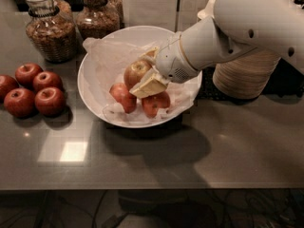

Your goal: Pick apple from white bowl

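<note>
The white bowl [95, 63], lined with crinkled white paper, stands at the middle of the counter. In it lies the yellow-green, red-blushed apple [135, 71], with two redder apples [123, 97] [156, 103] in front of it. My gripper [145, 70] reaches into the bowl from the right. One cream finger [148, 84] is against the near side of the apple and the other [151, 53] against its far side. The gripper is shut on the apple, which still sits low in the bowl.
Several dark red apples [33, 91] lie on the counter to the left. Two glass jars [50, 25] [98, 13] stand behind the bowl. A stack of beige disposable bowls [244, 75] stands at the right, under my arm.
</note>
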Robot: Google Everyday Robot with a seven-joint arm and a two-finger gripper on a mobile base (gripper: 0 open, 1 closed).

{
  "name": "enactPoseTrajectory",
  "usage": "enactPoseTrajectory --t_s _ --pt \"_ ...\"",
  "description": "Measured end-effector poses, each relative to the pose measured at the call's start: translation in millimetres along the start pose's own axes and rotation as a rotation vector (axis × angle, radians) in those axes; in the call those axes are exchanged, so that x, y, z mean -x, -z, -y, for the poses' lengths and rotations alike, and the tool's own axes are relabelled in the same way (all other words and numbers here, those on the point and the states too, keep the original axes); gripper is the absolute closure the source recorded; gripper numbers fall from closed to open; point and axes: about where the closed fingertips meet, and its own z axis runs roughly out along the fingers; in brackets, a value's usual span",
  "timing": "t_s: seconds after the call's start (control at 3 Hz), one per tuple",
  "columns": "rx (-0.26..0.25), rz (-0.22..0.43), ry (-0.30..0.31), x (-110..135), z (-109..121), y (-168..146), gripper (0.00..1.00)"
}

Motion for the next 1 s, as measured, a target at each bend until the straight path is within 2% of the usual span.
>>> enactPoseTrajectory --t_s 0.33,0.67,1.0 --pt "-0.016 0.048 0.019 15.8 9.1 21.3 1.00" --pt "-0.071 0.118 0.080 45.3 21.7 68.1 1.00" --pt "-0.071 0.118 0.080 45.3 21.7 68.1 1.00"
